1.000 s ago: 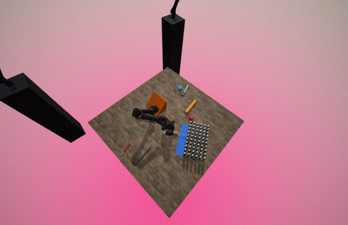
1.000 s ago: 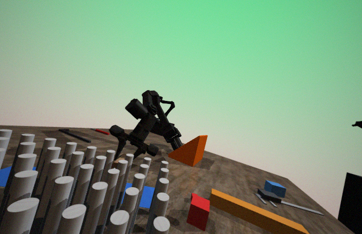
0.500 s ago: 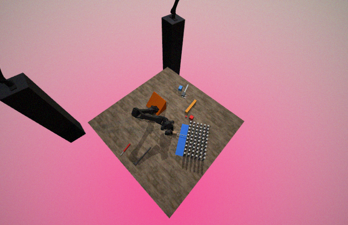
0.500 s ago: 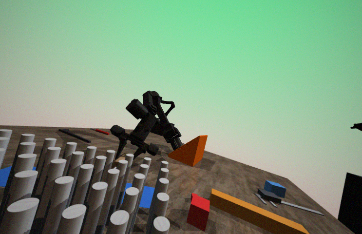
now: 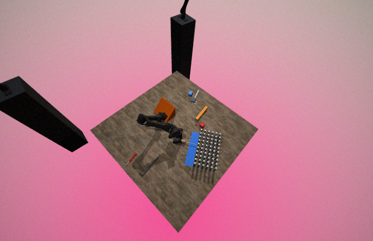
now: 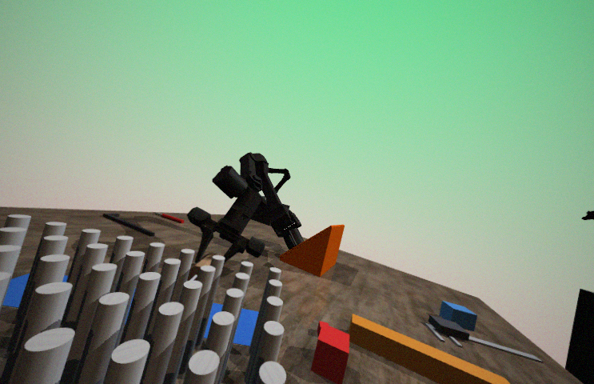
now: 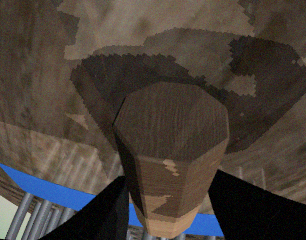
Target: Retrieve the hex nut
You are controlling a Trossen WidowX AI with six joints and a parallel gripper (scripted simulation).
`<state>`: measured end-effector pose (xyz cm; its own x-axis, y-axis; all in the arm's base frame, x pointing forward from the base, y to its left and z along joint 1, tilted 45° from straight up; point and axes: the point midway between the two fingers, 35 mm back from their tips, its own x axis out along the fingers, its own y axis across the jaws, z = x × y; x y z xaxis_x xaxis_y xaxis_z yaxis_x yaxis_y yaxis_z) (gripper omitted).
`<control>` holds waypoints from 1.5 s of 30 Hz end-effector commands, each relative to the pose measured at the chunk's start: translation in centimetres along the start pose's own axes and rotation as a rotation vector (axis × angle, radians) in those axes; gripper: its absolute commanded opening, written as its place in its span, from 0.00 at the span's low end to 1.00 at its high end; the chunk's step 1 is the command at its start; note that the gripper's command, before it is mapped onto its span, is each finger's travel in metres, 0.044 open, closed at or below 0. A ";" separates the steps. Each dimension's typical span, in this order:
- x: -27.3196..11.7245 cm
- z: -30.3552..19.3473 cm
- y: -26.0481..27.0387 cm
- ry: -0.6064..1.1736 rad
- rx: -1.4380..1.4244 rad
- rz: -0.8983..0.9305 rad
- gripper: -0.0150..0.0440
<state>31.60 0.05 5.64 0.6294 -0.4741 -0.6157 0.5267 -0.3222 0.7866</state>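
Wooden handle (image 5: 183, 140) (image 6: 204, 262) (image 7: 170, 125) clamped in tool (image 5: 180, 139) (image 6: 213, 258) (image 7: 168, 180), thin shaft reaching across blue strip (image 5: 192, 153) (image 6: 245, 326) (image 7: 58, 192) to spacers (image 5: 207, 146) (image 6: 148, 294) (image 7: 35, 220). Nut not visible, presumably among spacers. Sideways swing might topple spacer beside strip; handle twisting in grip could misplace tip.

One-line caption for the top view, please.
End effector grips a wooden-handled tool, its shaft reaching over the blue strip.

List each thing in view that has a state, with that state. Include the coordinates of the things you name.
gripper (image 5: 180, 140) (image 6: 222, 258): shut on the tool
tool (image 5: 183, 141) (image 6: 203, 262) (image 7: 170, 125): held by its wooden handle, thin shaft reaching over the strip
spacers (image 5: 205, 148) (image 6: 148, 294): upright where visible
strip (image 5: 192, 150) (image 6: 245, 326) (image 7: 53, 192): flat, in front of spacers
red-handled tool (image 5: 132, 157) (image 6: 171, 218): lying down
nut: cannot tell
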 end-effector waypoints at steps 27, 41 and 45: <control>-0.8 1.4 0.0 0.000 -0.007 0.000 0.25; -1.1 1.9 0.0 0.000 -0.007 0.000 0.25; -1.2 2.1 0.1 0.000 -0.007 0.000 0.25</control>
<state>29.88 -1.01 6.37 0.6276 -0.4754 -0.6165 0.5280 -0.3220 0.7858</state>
